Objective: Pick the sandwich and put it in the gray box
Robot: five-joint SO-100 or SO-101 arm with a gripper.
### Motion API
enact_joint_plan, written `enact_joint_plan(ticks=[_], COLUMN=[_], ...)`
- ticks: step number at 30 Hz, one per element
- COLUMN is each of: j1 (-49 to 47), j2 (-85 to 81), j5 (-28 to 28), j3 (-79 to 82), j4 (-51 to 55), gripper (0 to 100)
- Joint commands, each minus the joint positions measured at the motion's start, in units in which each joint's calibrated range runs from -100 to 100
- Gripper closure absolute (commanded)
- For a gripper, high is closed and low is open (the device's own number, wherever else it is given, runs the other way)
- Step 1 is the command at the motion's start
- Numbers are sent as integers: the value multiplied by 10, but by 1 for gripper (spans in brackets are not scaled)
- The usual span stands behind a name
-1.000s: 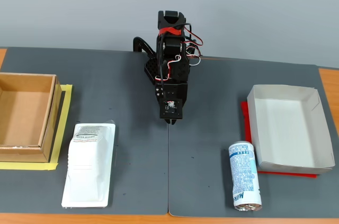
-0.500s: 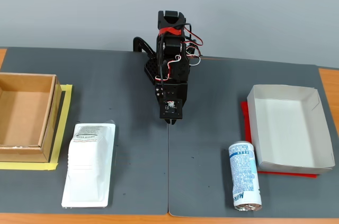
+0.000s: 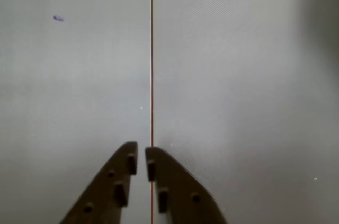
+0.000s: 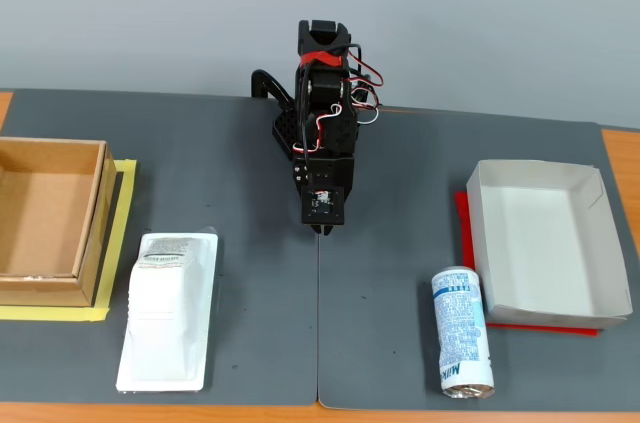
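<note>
Gripper (image 3: 141, 161) hanging empty over mat seam (image 4: 318, 323), fingertips nearly touching. Sandwich (image 4: 168, 311) lying at 8 o'clock from gripper; gray box (image 4: 598, 238) at 3 o'clock. Advised: opening wide, swinging over, descending across pack's narrow width, avoiding can (image 4: 462, 346).

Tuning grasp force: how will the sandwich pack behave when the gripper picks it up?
The sandwich is a long, flat package in glossy white wrap, so probably slippery and prone to sag or tilt if pinched near one end. It looks light for its size. Its thin clear rim likely crumples, so a mid-body grasp seems safer. The gripper is shut and nowhere near it.
</note>
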Motion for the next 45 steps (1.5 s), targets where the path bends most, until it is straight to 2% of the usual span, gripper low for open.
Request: enact_joint_plan(ticks=[1, 14, 18, 35, 45], j1=[-1, 0, 0, 27, 89], j2=[-2, 11, 63, 465, 635], j5=[3, 2, 3, -1, 4], j3=[-8, -17, -60, -507, -658], j4=[1, -1, -5, 0, 1], gripper=[98, 98, 98, 98, 98])
